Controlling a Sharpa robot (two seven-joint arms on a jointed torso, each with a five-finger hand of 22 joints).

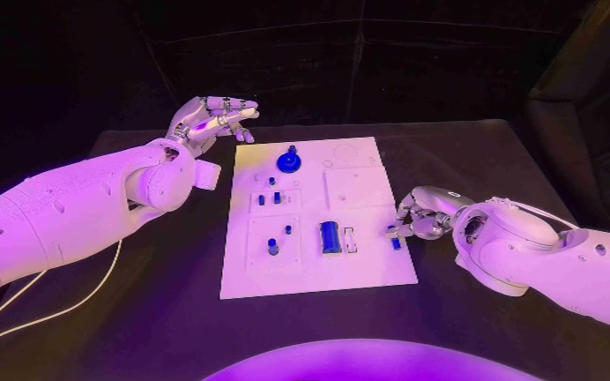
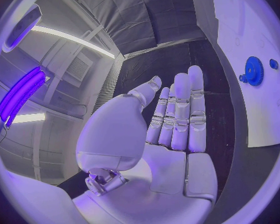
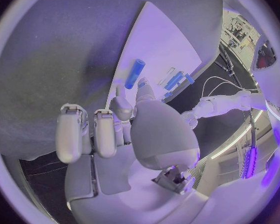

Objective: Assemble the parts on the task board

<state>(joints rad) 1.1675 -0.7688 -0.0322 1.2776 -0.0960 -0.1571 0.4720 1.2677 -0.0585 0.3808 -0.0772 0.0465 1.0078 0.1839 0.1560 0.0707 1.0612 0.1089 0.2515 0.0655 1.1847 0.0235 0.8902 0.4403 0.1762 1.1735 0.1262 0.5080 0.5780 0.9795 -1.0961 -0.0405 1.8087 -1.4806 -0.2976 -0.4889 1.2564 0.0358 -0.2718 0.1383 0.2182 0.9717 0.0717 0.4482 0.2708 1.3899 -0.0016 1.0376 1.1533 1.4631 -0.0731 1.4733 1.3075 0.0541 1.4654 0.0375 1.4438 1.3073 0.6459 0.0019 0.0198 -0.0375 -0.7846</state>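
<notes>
head view: the left hand (image 1: 213,119) hovers empty, fingers apart, beyond the task board's (image 1: 318,266) far left corner; the right hand (image 1: 420,215) reaches for a small blue part (image 1: 396,242) at the board's right edge. left wrist view: fingers extended, palm bare. right wrist view: a blue cylinder (image 3: 135,73) lies on the board.

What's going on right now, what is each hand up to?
Left hand open, raised off the board's far left corner, holding nothing. Right hand at the white task board's right edge, reaching for a small blue part. Blue gear and blue cylinder on board, nothing blocking.
</notes>
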